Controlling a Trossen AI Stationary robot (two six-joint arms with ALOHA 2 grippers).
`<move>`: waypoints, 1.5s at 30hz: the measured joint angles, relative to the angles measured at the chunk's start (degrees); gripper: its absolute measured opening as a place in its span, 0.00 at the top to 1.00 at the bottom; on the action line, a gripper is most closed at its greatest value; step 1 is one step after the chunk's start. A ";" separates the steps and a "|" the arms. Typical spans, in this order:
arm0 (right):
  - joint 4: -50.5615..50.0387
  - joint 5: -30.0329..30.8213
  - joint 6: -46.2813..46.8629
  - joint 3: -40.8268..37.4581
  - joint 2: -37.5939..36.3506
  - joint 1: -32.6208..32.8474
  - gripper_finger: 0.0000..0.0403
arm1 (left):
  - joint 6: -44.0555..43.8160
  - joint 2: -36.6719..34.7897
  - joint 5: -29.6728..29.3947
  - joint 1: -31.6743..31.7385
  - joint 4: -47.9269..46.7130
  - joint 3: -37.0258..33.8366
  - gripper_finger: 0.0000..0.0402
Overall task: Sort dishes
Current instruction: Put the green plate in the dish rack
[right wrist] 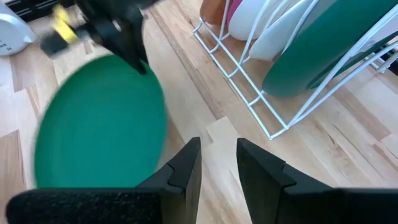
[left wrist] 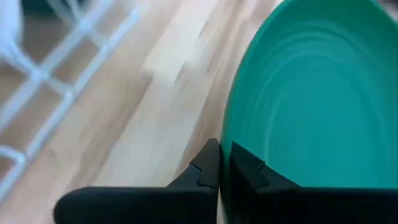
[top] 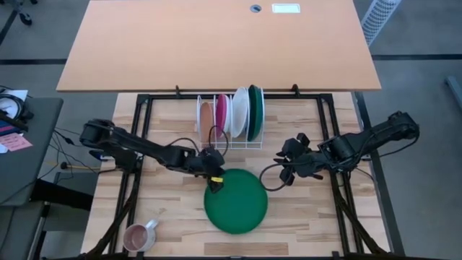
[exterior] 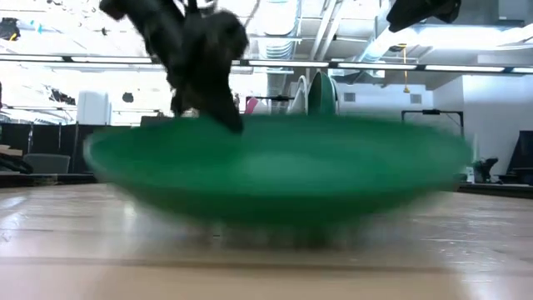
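High view: a round flat dark green plate [top: 236,201] is held up above the light wooden tabletop [top: 173,217] near the middle of its front half, in front of the white wire rack [top: 231,141]. The left gripper [top: 214,182] sits at the plate's rear left rim, its fingers pinched together on the rim; the left wrist view shows the two dark fingers [left wrist: 208,168] clamped with the green rim between them. In the low view the green plate [exterior: 279,171] fills the middle, its edges blurred, with the left gripper [exterior: 218,108] reaching down onto its back rim.

The rack stands at the middle of the tabletop's rear edge and holds upright plates in a row: an orange-brown round plate [top: 206,115], a magenta pink round plate [top: 221,112], a white round plate [top: 240,112] and another dark green round plate [top: 255,112].

The right gripper [top: 290,167] hangs above the tabletop just beside the plate's right rear, between it and the right edge, holding nothing; the right wrist view shows its fingers [right wrist: 186,163] parted by a narrow gap.

A small pink mug with a handle [top: 138,235] stands near the front left corner.
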 joint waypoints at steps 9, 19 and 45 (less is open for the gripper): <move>-0.03 1.15 -0.27 0.02 0.00 -0.54 0.73 | 7.52 -13.69 -7.60 -2.24 -5.32 4.55 1.00; 0.02 2.18 -0.19 0.02 0.00 -5.00 0.73 | 13.36 -28.44 -24.77 -4.79 -10.13 4.63 1.00; 1.94 2.36 1.35 0.02 0.00 -4.48 0.73 | 20.47 -39.08 -59.76 -10.90 -18.32 4.63 1.00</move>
